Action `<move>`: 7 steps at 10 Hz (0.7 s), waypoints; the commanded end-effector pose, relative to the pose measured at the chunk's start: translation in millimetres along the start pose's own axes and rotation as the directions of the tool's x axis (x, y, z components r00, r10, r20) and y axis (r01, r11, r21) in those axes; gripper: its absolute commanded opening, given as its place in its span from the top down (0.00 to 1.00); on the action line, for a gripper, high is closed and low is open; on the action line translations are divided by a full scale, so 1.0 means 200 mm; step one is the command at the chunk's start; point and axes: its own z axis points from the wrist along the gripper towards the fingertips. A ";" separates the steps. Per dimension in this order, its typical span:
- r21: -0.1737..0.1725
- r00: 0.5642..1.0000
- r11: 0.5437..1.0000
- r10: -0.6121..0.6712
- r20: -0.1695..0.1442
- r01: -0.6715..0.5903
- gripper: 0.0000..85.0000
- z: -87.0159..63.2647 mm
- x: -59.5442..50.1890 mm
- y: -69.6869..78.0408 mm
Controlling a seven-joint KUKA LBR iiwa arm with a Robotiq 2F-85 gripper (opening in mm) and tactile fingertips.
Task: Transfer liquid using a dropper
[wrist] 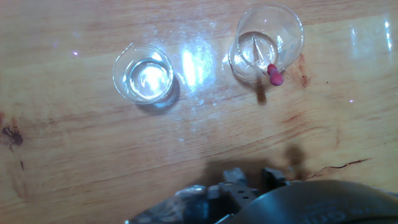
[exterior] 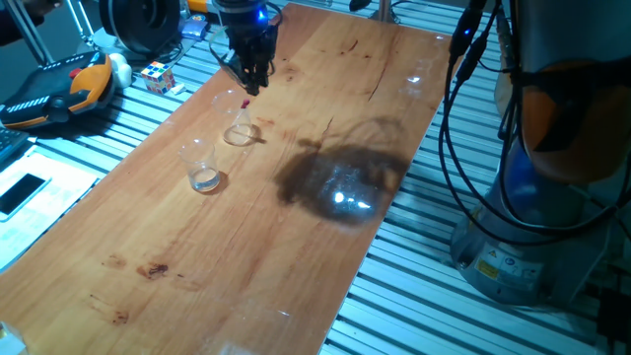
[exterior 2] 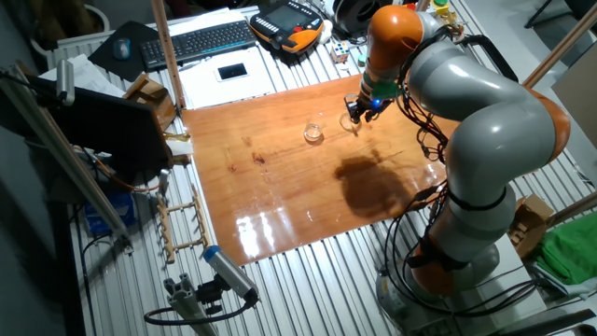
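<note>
The dropper [wrist: 266, 62], a thin clear tube with a red end [exterior: 245, 102], leans inside the clear glass beaker [wrist: 292, 28], its red end resting over the rim. The beaker also shows in both fixed views [exterior: 240, 134]. My gripper [exterior: 250, 83] hangs well above the dropper, not touching it. In the hand view its fingertips [wrist: 235, 178] show at the bottom edge with a small gap between them. The clear tumbler [wrist: 144, 74] stands apart to the left and holds a shallow glinting liquid [wrist: 148, 78]. It also shows in both fixed views [exterior: 202, 167].
The wooden tabletop [exterior: 246, 256] sits on a slatted metal bench. A teach pendant [exterior: 59, 89] and a colour cube [exterior: 158, 76] lie beyond the far left edge. The robot base and cables [exterior: 552, 148] stand to the right. A keyboard [exterior 2: 201, 39] lies behind the table.
</note>
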 end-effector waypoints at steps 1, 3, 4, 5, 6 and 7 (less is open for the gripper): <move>0.000 1.000 1.000 0.000 0.002 0.000 0.99 0.00 0.00 0.00; -0.003 1.000 1.000 0.006 0.008 -0.006 0.99 0.03 -0.01 0.01; -0.006 1.000 1.000 0.012 0.011 -0.012 0.99 0.06 -0.01 0.02; -0.004 1.000 1.000 0.015 0.020 -0.015 0.99 0.09 -0.01 0.03; -0.010 0.999 1.000 0.019 0.026 -0.018 0.99 0.12 0.00 0.04; -0.021 0.999 1.000 0.022 0.027 -0.021 0.99 0.15 0.00 0.03</move>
